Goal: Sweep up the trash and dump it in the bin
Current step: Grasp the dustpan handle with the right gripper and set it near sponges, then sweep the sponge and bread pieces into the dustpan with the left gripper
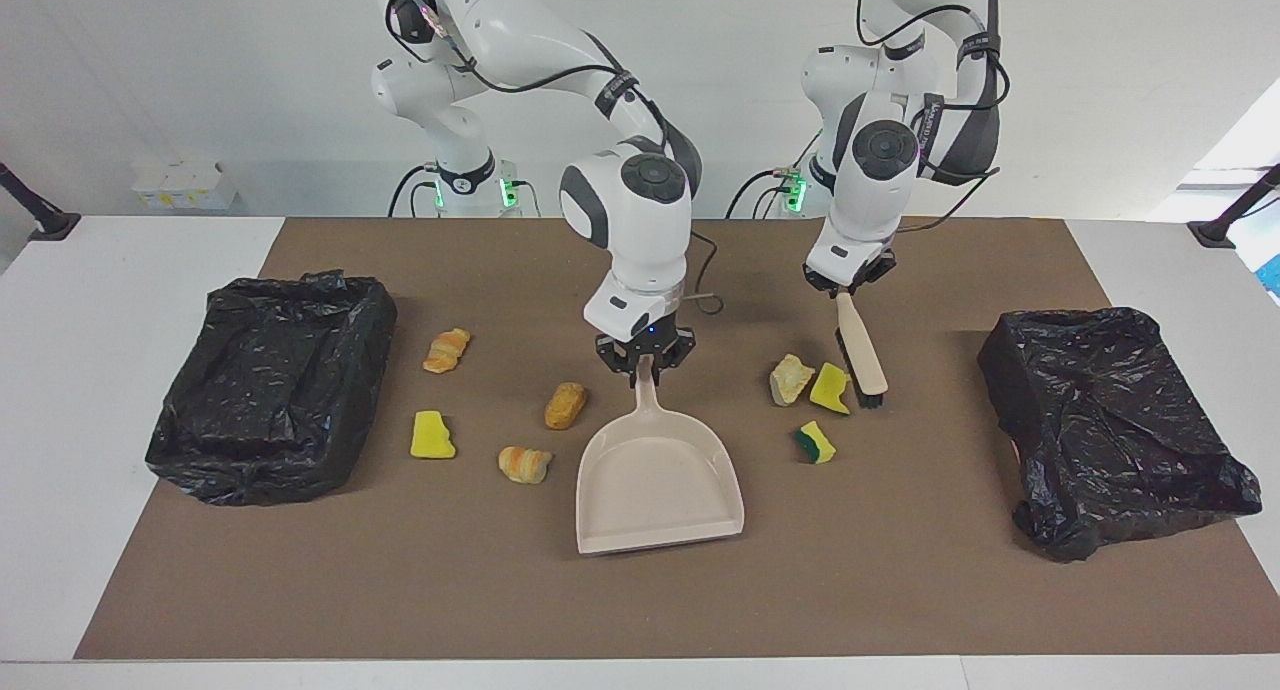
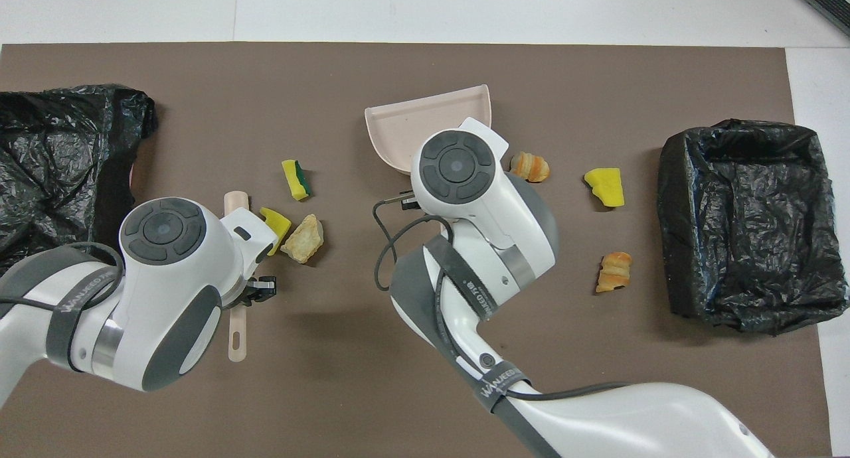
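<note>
In the facing view, the right claw (image 1: pixel 645 367) is clamped on the handle of the beige plastic dustpan (image 1: pixel 657 485), whose pan is held above the brown mat (image 1: pixel 900 570) covering the tabletop. The left claw (image 1: pixel 846 282) grips the handle of the beige hand brush (image 1: pixel 862 352), its bristles beside a yellow sponge chunk (image 1: pixel 828 387). In the overhead view, the seven scraps of trash (image 2: pixel 604 184) lie scattered on the mat between the two black-lined bins (image 2: pixel 747 222), three beside the brush and four toward the right arm's end.
</note>
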Available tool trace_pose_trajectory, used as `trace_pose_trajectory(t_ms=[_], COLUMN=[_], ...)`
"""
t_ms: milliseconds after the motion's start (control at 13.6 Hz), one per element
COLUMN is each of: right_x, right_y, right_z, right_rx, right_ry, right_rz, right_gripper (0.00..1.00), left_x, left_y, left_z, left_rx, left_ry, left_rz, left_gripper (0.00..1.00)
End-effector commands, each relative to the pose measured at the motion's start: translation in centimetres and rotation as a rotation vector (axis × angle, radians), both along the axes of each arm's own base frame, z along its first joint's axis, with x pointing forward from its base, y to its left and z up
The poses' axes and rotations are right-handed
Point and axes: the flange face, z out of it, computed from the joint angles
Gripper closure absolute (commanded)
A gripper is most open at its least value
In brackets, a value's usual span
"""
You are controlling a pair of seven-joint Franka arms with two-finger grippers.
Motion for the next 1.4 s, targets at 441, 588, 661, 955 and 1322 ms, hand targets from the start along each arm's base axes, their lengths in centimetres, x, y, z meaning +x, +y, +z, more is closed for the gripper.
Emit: trace_pose_trajectory(t_ms=[441,588,661,955,1322], right_x=[-2.1,-3.6,-4.3,-5.0,-4.1], right_y=[-6.3,-6.5,-6.6,-7.9,-7.8], right_z=[0.6,-0.3,-0.7,-2.4,-4.1], right_rx=[-0.055,-0.058,-0.061,-0.058,-0.066], right_ry=[0.165,0.194,0.198,0.206,0.140], right_rz=[0.947,1.029,1.066,1.209,1.246], right_gripper=[1.00,1.00,1.00,1.00,1.00], left_x=[-2.0,-2.2,-2.0,-1.9,-2.3], left_y=[1.5,1.7,2.4,2.5,1.6], left_z=[-0.9,-1.0,-1.1,-1.4,-2.5], left_rx=[0.077,0.083,0.085,0.074,0.005], left_ry=[0.012,0.007,0.004,0.002,0.055], left_rz=[0.221,0.253,0.286,0.375,0.269], left_gripper=[1.00,1.00,1.00,1.00,1.00])
